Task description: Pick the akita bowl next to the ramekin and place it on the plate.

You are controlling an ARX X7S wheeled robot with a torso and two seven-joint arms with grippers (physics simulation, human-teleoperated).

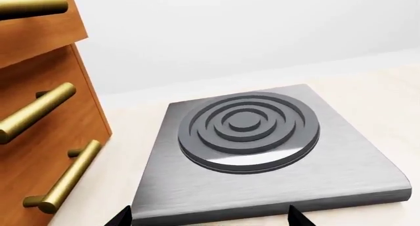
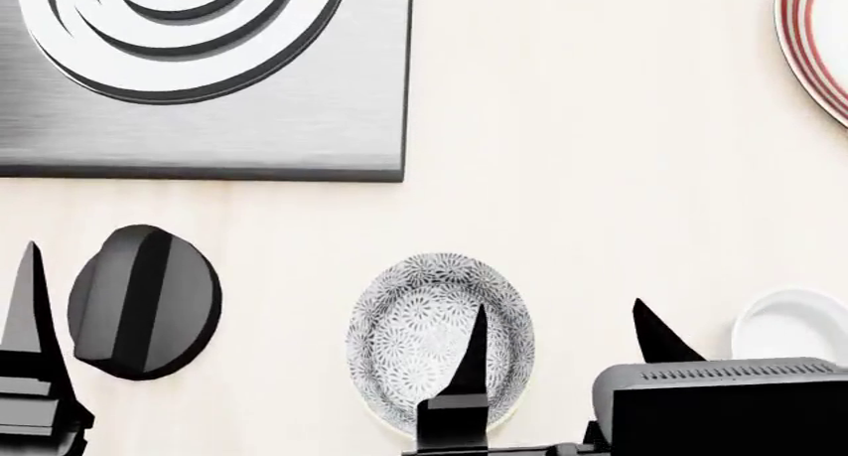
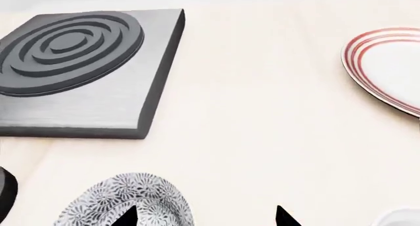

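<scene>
Pale surface [image 2: 583, 178], nothing lifted yet: right gripper [image 2: 563, 342] spread wide, one finger over the akita bowl [image 2: 411, 337]; ramekin [image 2: 795, 325] at three o'clock, plate [image 2: 815, 49] empty at one o'clock.

Pale counter [image 2: 597, 178], burner slab [image 2: 265, 128], akita bowl [image 2: 411, 327], ramekin [image 2: 795, 322], plate [image 2: 815, 39]

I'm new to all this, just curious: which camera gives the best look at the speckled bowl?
The head view: the speckled bowl shows almost whole from above, with one finger of the right gripper across it. The right wrist view catches only its upper part at the picture's edge. The left wrist view shows none of it.
</scene>
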